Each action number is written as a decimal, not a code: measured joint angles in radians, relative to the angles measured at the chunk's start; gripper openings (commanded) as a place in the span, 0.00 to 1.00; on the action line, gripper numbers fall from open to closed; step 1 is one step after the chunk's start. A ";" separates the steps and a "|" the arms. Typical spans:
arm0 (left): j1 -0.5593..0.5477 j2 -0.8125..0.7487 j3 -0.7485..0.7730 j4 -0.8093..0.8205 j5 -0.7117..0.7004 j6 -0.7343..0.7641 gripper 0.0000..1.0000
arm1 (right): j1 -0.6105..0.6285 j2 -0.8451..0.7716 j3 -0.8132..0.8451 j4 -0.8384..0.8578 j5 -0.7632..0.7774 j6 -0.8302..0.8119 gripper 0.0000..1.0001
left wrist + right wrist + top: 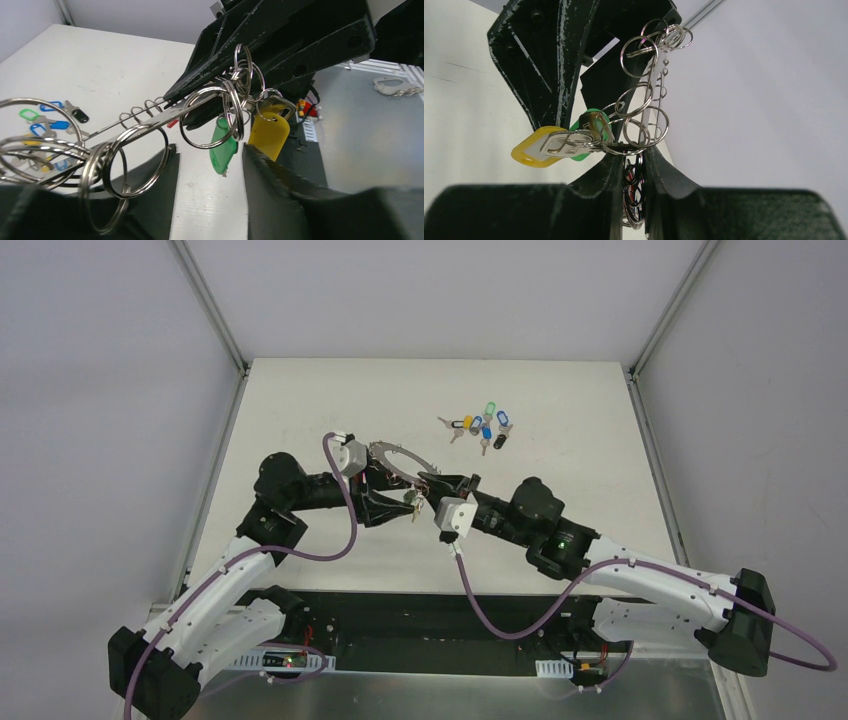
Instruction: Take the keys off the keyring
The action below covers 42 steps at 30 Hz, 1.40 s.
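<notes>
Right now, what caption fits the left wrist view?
Right end effector pinches the keyring; open left end effector near its yellow-tagged key.

Bright, even, diffuse light; faint shadows on the desk (300,410). The keyring (150,118) glints; wrist views blur along the bottom.
</notes>
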 measured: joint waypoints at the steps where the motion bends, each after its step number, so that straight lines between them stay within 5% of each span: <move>1: 0.000 0.001 0.000 0.000 0.003 -0.004 0.29 | 0.000 0.001 0.000 0.002 0.000 0.000 0.00; 4: 0.000 0.006 0.000 0.008 0.016 -0.008 0.00 | 0.001 0.007 0.000 0.009 0.003 0.001 0.00; 11: 0.000 0.010 0.005 -0.010 0.008 -0.003 0.00 | 0.003 0.017 -0.019 0.055 0.076 0.029 0.00; 18: 0.000 0.131 0.131 -0.205 -0.047 -0.005 0.00 | 0.005 0.039 -0.080 0.134 0.304 0.056 0.00; 19: 0.000 0.160 0.158 -0.243 -0.056 -0.004 0.00 | 0.005 0.050 -0.084 0.139 0.340 0.061 0.03; 21: 0.000 0.215 0.206 -0.327 -0.080 -0.003 0.00 | 0.004 0.065 -0.105 0.158 0.396 0.083 0.61; 22: 0.000 0.235 0.225 -0.364 -0.093 -0.003 0.00 | -0.001 0.067 -0.119 0.161 0.409 0.101 0.71; 30: 0.000 0.402 0.509 -0.845 -0.212 -0.018 0.00 | -0.116 -0.003 -0.224 0.162 0.336 0.299 0.79; 38: -0.003 0.545 0.874 -1.276 -0.268 0.008 0.00 | -0.279 -0.151 -0.147 -0.039 0.107 0.585 0.79; 42: -0.055 0.665 1.008 -1.493 -0.466 0.062 0.00 | -0.316 -0.151 -0.132 -0.087 0.053 0.681 0.79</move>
